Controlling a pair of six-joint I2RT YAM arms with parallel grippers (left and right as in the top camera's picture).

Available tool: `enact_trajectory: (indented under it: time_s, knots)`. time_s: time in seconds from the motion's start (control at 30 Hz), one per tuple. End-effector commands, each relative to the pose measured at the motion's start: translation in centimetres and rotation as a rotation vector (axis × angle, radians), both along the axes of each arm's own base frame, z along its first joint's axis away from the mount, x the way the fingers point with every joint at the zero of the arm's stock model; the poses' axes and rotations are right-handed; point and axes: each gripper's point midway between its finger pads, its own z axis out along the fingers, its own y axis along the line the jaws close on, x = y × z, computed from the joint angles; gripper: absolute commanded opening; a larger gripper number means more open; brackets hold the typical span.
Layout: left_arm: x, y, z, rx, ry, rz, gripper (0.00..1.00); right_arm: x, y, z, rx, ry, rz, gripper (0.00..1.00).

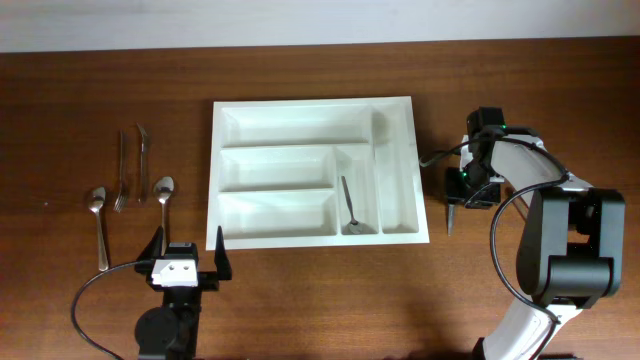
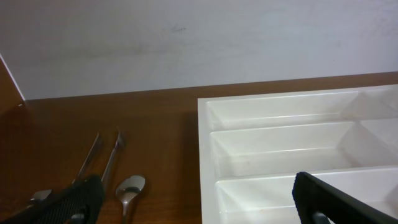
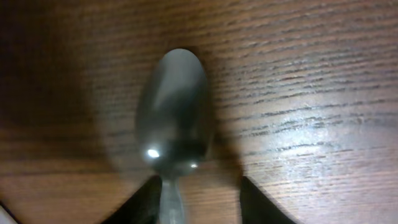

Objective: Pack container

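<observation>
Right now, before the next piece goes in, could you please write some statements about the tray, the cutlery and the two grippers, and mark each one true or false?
1. Exactly one spoon lies inside the container. True.
2. The left gripper holds a fork. False: it is open and empty. The fork lies on the table, left of the container.
3. The fingers of the right gripper stand on either side of a loose spoon's handle, to the right of the container. True.
4. The knife lies to the right of the container. False: the knife lies to its left, beside the fork.
</observation>
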Motion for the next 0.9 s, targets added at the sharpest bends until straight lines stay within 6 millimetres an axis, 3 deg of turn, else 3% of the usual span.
enact_trajectory:
  time_s: [0.0, 0.43, 0.63, 0.8, 0.87]
  knots:
    - [0.0, 0.3, 0.0, 0.016, -0.005, 0.014, 0.99, 0.3, 0.1, 0.4, 0.001, -0.024, -0.023, 0.33]
    - [0.0, 0.3, 0.0, 0.016, -0.005, 0.014, 0.99, 0.7, 0.0, 0.4, 0.0, -0.038, -0.08, 0.05]
    - [0.0, 0.3, 0.0, 0.016, -0.006, 0.014, 0.99, 1.1, 0.0, 0.5, 0.001, -0.05, -0.099, 0.04]
    - [0.0, 0.3, 0.0, 0.016, -0.005, 0.014, 0.99, 3.4, -0.2, 3.6, -0.001, -0.12, -0.098, 0.04]
    - [0.0, 0.3, 0.0, 0.016, -0.005, 0.014, 0.99, 4.9, -0.3, 6.4, -0.002, -0.162, -0.098, 0.04]
